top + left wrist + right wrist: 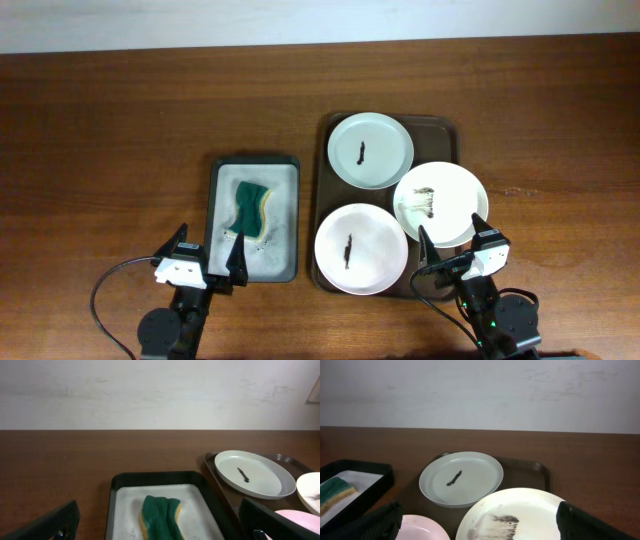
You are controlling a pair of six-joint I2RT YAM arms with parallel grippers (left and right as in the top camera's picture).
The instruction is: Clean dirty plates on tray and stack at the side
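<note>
table: sponge in small tray beside plates

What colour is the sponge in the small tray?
The sponge is dark green over yellow; overhead view shows it best.

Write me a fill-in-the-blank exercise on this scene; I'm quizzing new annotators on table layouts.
1. The brown tray holds ___ plates.
2. In the grey tray lies a green-yellow ___.
3. The left gripper and right gripper are both ___, holding nothing.
Missing words: three; sponge; open.
</note>
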